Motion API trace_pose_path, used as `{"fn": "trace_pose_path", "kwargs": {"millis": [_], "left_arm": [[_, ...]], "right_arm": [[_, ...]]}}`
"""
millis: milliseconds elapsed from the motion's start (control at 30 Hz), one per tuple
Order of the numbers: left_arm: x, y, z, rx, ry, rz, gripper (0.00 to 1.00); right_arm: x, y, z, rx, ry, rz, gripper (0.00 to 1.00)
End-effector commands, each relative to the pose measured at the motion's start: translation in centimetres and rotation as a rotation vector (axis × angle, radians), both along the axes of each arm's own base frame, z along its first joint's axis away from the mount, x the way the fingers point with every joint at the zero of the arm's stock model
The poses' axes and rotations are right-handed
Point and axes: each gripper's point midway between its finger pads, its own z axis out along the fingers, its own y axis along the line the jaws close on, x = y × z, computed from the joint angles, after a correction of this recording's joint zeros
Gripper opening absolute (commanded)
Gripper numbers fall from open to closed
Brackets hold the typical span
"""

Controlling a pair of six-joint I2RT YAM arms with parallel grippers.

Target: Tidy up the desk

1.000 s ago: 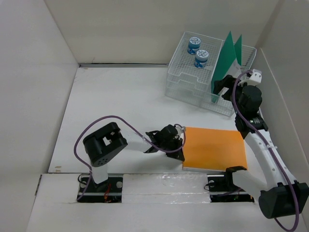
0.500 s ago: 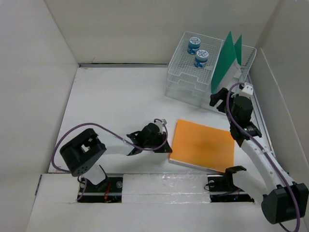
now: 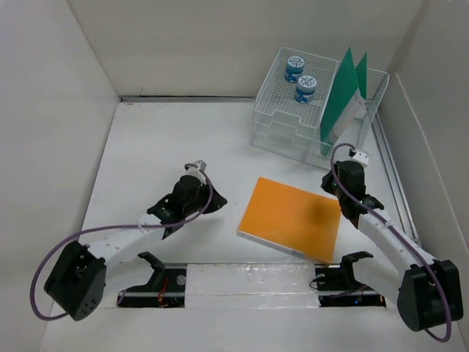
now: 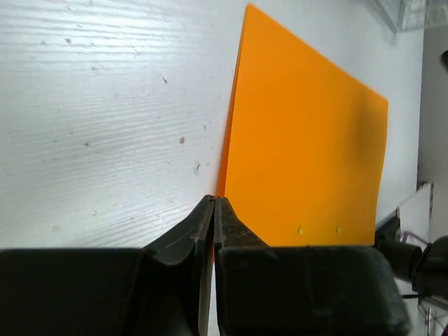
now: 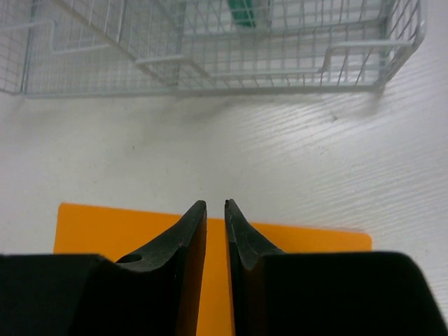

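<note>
The desk [image 3: 168, 139] is a white tabletop with an orange folder [image 3: 289, 218] lying flat and skewed near its front. My left gripper [image 3: 218, 199] is shut and empty, low over the desk [image 4: 105, 105], just left of the orange folder [image 4: 308, 154]. My right gripper [image 3: 333, 183] hovers over the folder's far right edge [image 5: 126, 227], pointing at the wire rack [image 5: 210, 63]. Its jaws stand nearly closed, with a thin gap and nothing between them.
The wire-mesh rack [image 3: 293, 125] stands at the back right, with two blue-and-white tubs [image 3: 300, 77] on top and green folders [image 3: 338, 99] upright in its right side. Beige wall panels close in the desk on the left, back and right.
The left arm swung left, away from the folder, which has slid left and turned. The right gripper drew back from the rack over the folder's edge, and its jaws narrowed from wide open.
</note>
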Motion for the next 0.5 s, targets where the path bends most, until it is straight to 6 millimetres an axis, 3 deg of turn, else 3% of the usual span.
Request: {"fn": "trace_pose_path", "kwargs": {"millis": [0,33,133,200,233,267,300,333,367,400,467], "left_arm": [[0.0,2.5,0.3,0.055,-0.016,0.105,0.0],[0.3,2.8,2.0,0.017,-0.065,0.136,0.0],[0.3,1.8,4.4,-0.043,-0.123,0.089,0.0],[-0.8,-1.1,6.6,-0.051,-0.159,-0.037,0.0],[-3.0,-3.8,6.1,-0.021,-0.158,-0.134,0.0],[-3.8,-6.2,8.3,-0.033,-0.196,-0.191,0.03],[-4.7,-7.9,8.8,-0.002,-0.213,-0.232,0.1],[-6.6,-10.2,6.8,0.085,-0.196,-0.315,0.22],[-7.0,-12.0,8.2,0.085,-0.214,-0.35,0.28],[-8.5,-14.3,6.1,0.141,-0.204,-0.436,0.4],[-8.6,-15.3,6.3,0.124,-0.218,-0.45,0.41]], "right_arm": [[-0.8,2.1,-1.0,0.042,0.021,0.058,0.23],[-1.1,2.3,-1.5,0.04,0.037,0.062,0.23],[-2.3,1.7,-2.8,0.007,0.106,0.021,0.2],[-2.9,1.1,-2.7,-0.001,0.132,-0.013,0.22],[-2.8,1.0,-2.1,0.002,0.111,-0.016,0.24],[-2.8,1.0,-1.6,0.005,0.096,-0.018,0.31],[-2.6,1.0,-0.7,0.011,0.071,-0.019,0.36],[-2.4,1.1,0.6,0.02,0.028,-0.013,0.42],[-2.4,1.1,1.4,0.024,0.013,-0.011,0.53],[-2.1,0.1,4.6,0.016,-0.06,-0.05,0.6],[-2.4,-0.3,5.4,0.0,-0.059,-0.065,0.64]]}}
